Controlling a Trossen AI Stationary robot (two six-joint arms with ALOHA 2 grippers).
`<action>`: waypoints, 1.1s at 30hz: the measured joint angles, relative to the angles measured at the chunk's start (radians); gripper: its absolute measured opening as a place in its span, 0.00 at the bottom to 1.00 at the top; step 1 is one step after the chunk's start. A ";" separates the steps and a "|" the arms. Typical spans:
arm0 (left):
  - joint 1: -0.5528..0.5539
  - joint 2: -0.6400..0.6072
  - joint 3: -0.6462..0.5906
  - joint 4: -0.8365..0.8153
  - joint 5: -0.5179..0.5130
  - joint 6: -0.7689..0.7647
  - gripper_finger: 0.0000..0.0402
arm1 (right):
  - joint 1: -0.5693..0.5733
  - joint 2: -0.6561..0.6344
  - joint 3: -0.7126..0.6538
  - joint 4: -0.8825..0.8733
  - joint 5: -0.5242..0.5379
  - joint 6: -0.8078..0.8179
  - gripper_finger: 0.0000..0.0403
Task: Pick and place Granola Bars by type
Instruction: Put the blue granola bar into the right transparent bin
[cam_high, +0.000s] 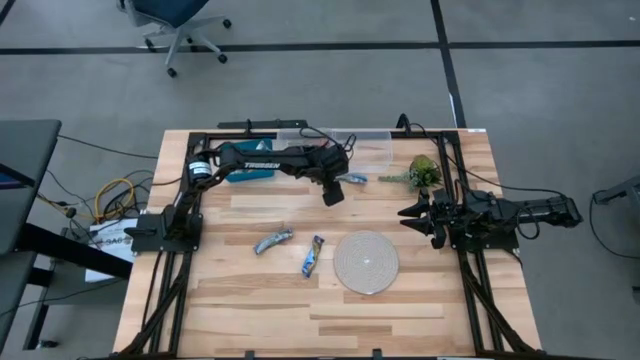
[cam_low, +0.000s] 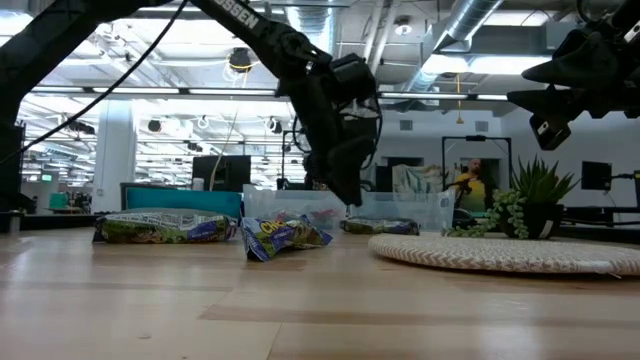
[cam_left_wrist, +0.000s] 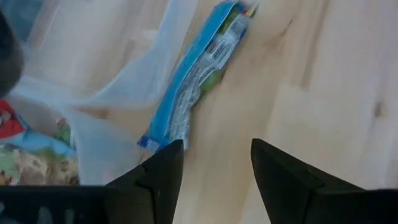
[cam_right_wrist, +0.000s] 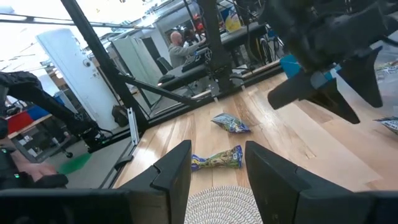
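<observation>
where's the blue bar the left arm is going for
In the high view the blue-and-white bar lies near the table's far edge, just right of the left gripper, beside the clear bin and left of the plant sprig.

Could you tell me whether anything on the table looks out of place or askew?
Mildly: two bars lie askew on the bare wood left of the mat, and a blue bar sits just outside the clear bin, under the left gripper.

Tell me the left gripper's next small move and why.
Probably lower and shift a little onto the blue bar. The left gripper hangs open above the table with the bar just ahead of its fingertips, beside the clear bin, not yet between them.
</observation>
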 joint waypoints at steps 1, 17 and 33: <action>0.004 0.000 -0.001 -0.003 0.000 0.000 0.46 | 0.000 0.000 0.000 0.000 0.000 0.000 0.35; 0.026 0.069 0.007 0.079 -0.125 0.003 0.46 | 0.000 0.000 0.000 0.000 0.000 0.000 0.35; 0.019 0.080 0.005 0.063 -0.030 -0.009 0.09 | 0.000 0.000 0.000 0.000 0.000 0.000 0.36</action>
